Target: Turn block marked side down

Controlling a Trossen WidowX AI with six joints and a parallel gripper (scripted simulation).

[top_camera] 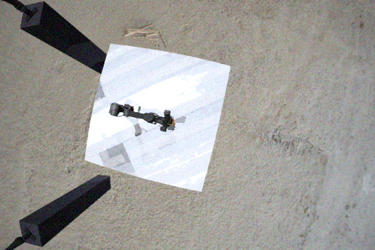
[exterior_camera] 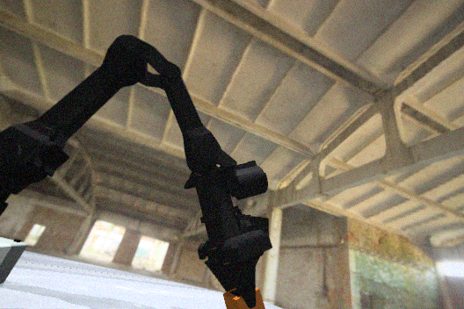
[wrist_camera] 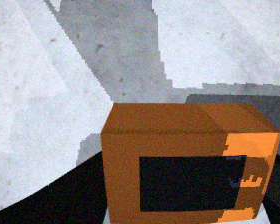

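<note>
The orange block is between the two black fingers of my gripper, which is shut on it. In the wrist view its marked side, a black rectangle on an orange face, faces the wrist camera. A second orange side face shows above that. In the exterior view the gripper points down at a slant, and the lower part of the block is cut off by the frame edge. The block's underside is hidden, and I cannot tell whether it touches the table.
A pale grey box-like shape stands at the left edge of the exterior view. Two long black beams lie beyond the table's left side in the top view. Grey shadows and reflections cross the white table top.
</note>
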